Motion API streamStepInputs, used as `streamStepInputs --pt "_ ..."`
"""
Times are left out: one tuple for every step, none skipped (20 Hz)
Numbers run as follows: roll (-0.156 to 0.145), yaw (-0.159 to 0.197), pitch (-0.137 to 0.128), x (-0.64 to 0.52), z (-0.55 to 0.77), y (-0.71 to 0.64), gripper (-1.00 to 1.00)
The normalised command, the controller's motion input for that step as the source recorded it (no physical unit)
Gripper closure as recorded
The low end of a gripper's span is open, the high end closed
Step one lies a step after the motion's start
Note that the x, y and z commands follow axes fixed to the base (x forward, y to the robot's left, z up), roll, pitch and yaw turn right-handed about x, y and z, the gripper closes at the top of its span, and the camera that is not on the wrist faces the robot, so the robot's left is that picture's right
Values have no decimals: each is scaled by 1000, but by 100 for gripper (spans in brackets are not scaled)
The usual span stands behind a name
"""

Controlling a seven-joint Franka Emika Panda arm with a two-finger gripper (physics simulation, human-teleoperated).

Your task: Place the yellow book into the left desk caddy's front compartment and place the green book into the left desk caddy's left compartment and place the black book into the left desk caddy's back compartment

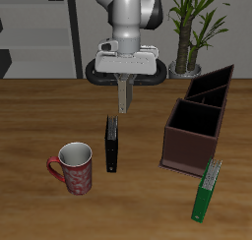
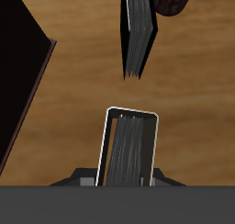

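Pale yellow-grey thin book (image 2: 129,151), stiff, light and slick by my judgement, hangs pinched at its top edge in the jaws, above the bench beside the dark maroon open-topped caddy (image 1: 193,138).

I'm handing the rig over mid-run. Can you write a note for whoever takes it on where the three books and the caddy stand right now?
Gripper: jaws shut on the small greyish, pale yellow book, which hangs edge-down above the table.
Thin black book: on the table just beneath the gripper, beside the red patterned mug.
Thin bright green book: on the table near the front edge, in front of the dark maroon-brown open-topped desk caddy.
Done: yellow book picked up. No book shows in the caddy.
Left: yellow book into the front compartment, green into the left, black into the back.
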Motion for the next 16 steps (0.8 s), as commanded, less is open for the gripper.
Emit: streamStepInputs --pt "167 30 3 118 203 649 100" --pt "-48 -80 24 27 161 419 100" --pt "103 28 -43 -66 149 532 100" --pt "-15 -21 3 41 68 147 100" --pt "32 -23 -25 21 114 431 100" --pt "31 -24 -16 119 164 402 100" --pt "-117 -61 -19 73 100 156 100" --pt "-15 -88 -1 39 109 329 100" --pt "138 71 -87 37 112 457 100" --pt "-67 -140 58 87 -29 259 100" --pt "17 -22 -12 17 39 320 100" --pt "15 -5 -52 120 44 495 100" --pt "-44 -119 28 159 -27 311 100" --pt "27 -97 46 68 7 437 100" --pt "-115 -141 -2 103 28 577 100" --pt "86 11 0 121 40 629 100"
